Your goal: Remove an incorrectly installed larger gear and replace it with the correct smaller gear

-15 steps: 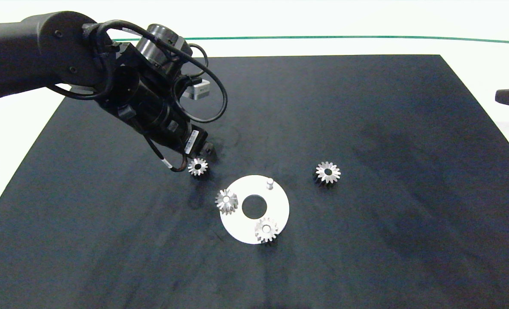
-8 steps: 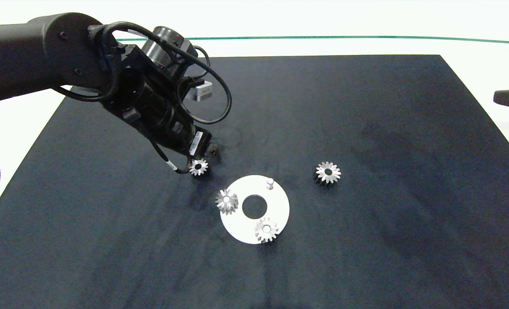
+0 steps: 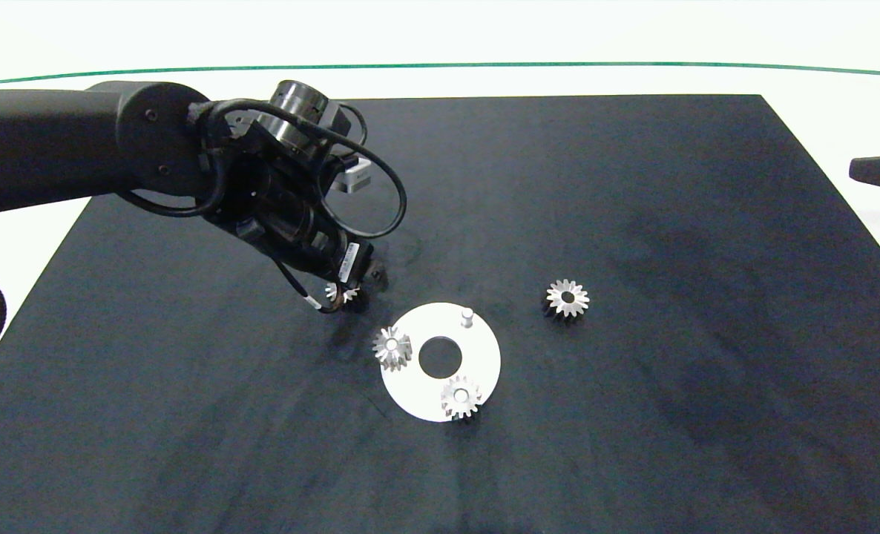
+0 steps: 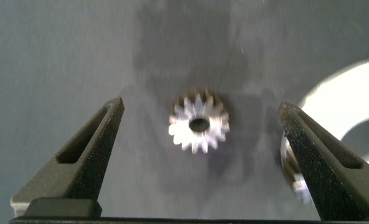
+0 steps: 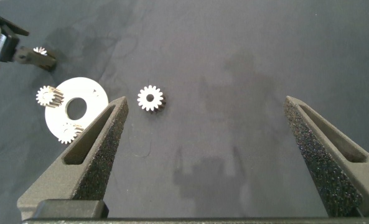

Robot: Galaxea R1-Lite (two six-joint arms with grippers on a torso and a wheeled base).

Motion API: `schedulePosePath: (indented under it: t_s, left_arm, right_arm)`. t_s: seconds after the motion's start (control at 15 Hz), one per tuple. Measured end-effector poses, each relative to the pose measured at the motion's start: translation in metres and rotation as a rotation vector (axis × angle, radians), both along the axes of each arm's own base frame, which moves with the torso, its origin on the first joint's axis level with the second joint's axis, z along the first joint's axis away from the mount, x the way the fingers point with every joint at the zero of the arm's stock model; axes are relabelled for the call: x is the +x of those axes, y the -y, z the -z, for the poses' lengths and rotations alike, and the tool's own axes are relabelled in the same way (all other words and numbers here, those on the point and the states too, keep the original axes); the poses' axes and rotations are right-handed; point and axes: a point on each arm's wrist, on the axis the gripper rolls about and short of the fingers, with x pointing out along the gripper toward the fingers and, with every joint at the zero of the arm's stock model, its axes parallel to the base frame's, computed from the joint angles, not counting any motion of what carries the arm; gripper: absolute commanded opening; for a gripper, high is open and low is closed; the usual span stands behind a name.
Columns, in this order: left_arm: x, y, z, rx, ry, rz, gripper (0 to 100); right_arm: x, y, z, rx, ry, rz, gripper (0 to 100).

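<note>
As your left gripper [image 4: 200, 134] hangs spread wide around the smaller gear [image 4: 199, 124] lying flat on the mat [image 3: 633, 415], closing off-centre could push it away. Your right gripper [image 5: 212, 152], also spread, waits well apart. The larger gear [image 3: 567, 297] lies beside the white disc [image 3: 477, 371]. From above, the wrist hides most of the smaller gear, so the contact is probably not yet made.
</note>
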Motion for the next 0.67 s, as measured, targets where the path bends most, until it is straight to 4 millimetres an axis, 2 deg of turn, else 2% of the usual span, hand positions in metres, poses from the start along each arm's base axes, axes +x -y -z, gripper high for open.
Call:
schedulePosePath:
  t_s: [0.13,0.47,0.67]
  left_arm:
    - [-0.0005,-0.0003,0.0066,-0.003,0.007,-0.001,100]
    - [-0.0042,-0.0029,0.0074,-0.003,0.000,-0.008,99]
    - [-0.0039,-0.0035,0.0095,-0.005,-0.008,-0.015,93]
  right_arm:
    - [0.0003,-0.0001,0.0001,0.000,-0.001,0.000,100]
    - [0.0008,-0.0003,0.0003,-0.001,-0.002,0.000,100]
    - [0.0011,-0.0005,0.0004,-0.001,-0.003,0.000,100]
